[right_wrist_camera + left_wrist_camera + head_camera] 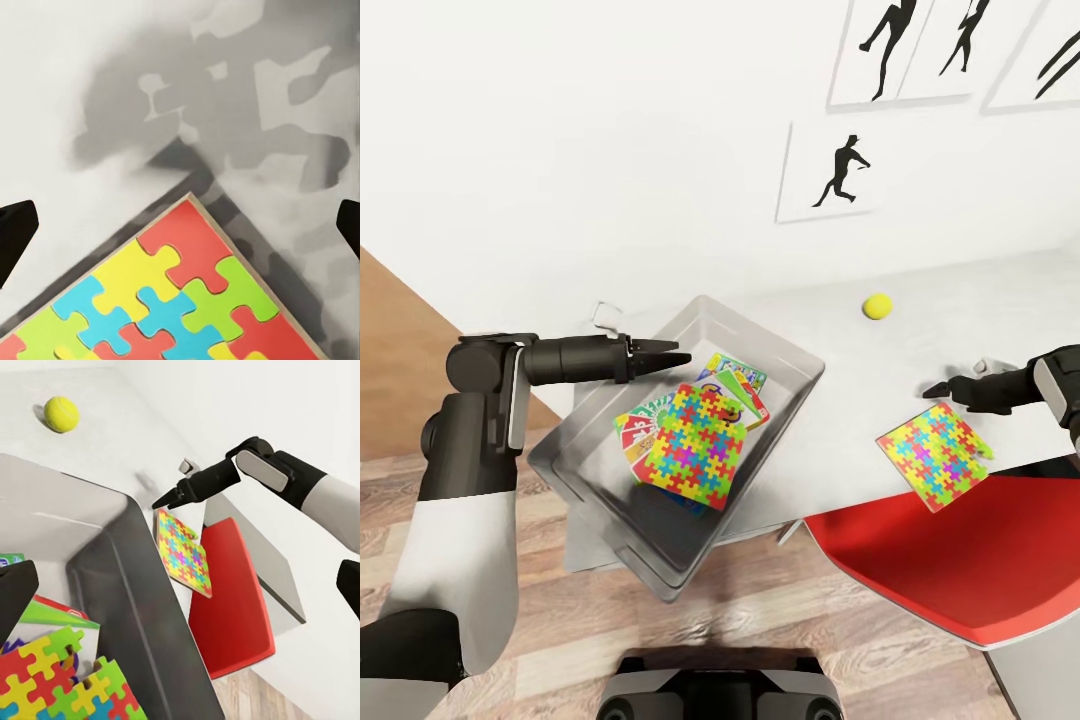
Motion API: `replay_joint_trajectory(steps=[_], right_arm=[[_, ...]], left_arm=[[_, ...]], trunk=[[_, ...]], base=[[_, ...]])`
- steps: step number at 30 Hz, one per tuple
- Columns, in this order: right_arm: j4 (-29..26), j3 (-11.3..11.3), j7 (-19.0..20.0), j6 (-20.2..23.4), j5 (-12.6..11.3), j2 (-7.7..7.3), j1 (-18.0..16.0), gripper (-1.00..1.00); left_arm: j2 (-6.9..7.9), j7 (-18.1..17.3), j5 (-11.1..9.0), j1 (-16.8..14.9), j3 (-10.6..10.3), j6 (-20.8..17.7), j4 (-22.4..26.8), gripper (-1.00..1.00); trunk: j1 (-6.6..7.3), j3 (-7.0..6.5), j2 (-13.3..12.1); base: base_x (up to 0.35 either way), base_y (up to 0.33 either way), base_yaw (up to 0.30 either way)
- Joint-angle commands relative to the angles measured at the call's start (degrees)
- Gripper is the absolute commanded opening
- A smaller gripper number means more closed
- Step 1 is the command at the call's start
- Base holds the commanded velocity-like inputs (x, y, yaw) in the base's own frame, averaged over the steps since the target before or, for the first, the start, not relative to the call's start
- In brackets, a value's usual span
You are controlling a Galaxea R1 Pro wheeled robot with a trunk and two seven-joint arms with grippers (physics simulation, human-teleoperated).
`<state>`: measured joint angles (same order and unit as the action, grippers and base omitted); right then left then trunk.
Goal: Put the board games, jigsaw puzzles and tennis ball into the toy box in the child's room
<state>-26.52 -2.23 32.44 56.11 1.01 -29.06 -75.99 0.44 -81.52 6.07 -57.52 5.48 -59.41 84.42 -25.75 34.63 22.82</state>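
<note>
1. The toy box (785,352) sits on the tabletop (920,340). Inside it lie a jigsaw puzzle (698,445), the SKIP-BO game (635,425) under it, and a green-edged game (745,385).
2. The left tool (678,358) hangs over the box at its 10 o'clock side. It holds nothing, and I cannot tell how far open it is.
3. The other jigsaw puzzle (933,456) lies at the tabletop's edge, sticking out over a red chair (960,560).
4. The right tool (938,390) hangs just above this puzzle, open wide, empty.
5. The tennis ball (877,306) is at 12 o'clock from that puzzle.
</note>
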Motion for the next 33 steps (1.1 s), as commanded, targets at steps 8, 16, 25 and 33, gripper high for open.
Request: replay_joint_trajectory(steps=[8,16,25,33], right_arm=[[-0.03,-0.24,0.03,0.31,0.13,0.01,-0.04,1.0],[-0.03,-0.26,0.0,0.31,0.13,0.01,-0.04,1.0],[-0.03,-0.31,-0.01,0.39,0.13,-0.02,-0.04,1.0],[-0.03,-0.31,-0.01,0.4,0.13,-0.02,-0.04,1.0]], left_arm=[[-0.01,-0.57,0.59,-0.05,0.09,-0.59,0.05,1.0],[-0.08,-0.55,0.61,-0.05,0.14,-0.59,0.05,1.0],[-0.15,-0.5,0.61,-0.05,0.15,-0.59,0.05,1.0],[-0.21,-0.5,0.61,-0.05,0.15,-0.59,0.05,1.0]], trunk=[[-0.03,0.08,0.09],[-0.03,0.08,0.09],[-0.03,0.08,0.09],[-0.03,0.08,0.09]], base=[[-0.081,0.003,0.0],[-0.138,0.065,0.0],[-0.066,0.084,0.0],[-0.007,0.075,0.0]])
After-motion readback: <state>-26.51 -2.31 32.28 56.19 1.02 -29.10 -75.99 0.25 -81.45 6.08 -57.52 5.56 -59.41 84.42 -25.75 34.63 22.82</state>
